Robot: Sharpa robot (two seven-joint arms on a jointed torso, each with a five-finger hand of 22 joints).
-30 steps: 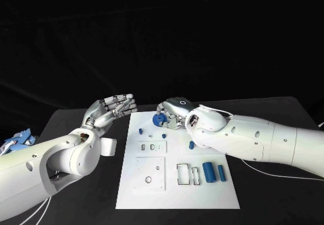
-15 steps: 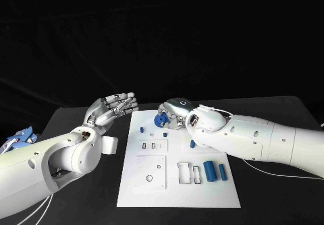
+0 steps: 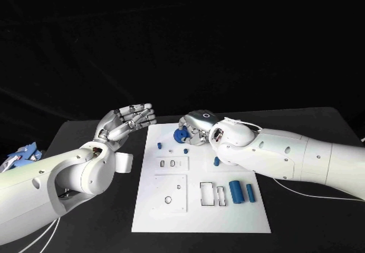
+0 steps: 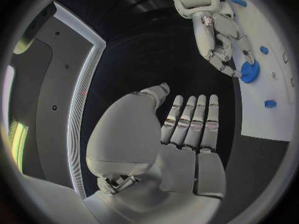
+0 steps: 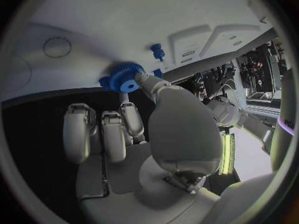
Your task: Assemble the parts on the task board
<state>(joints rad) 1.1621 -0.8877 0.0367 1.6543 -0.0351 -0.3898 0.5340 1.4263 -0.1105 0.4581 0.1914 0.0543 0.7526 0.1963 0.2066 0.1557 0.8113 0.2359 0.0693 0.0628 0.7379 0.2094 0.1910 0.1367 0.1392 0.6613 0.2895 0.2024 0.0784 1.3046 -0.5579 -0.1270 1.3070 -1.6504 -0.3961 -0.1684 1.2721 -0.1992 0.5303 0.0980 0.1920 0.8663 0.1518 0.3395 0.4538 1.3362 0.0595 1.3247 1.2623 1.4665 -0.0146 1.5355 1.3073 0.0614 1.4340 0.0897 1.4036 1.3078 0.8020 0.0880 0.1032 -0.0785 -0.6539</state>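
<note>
Light falls from above onto the white board (image 3: 201, 221), which shows bright and evenly lit against a black table (image 3: 304, 221) and a dark, featureless background. The white arms carry soft highlights with little glare, and shadows beneath them are faint. Both wrist views bend straight edges strongly toward the circle's rim, where detail blurs.

- Black counter (image 3: 304, 126), dark matte top; carries everything, reaches back to a dark bkgd.
- Small white block-like part (image 3: 124, 163) on left arm's wrist, just beside the white plate's left edge, partly hidden; can't tell what it is.
- Blue-and-white item (image 3: 21, 155) at far left edge of head view, cut off by frame; unclear what.
- Thin white cable (image 3: 316, 196) lying on counter, right side.
</note>
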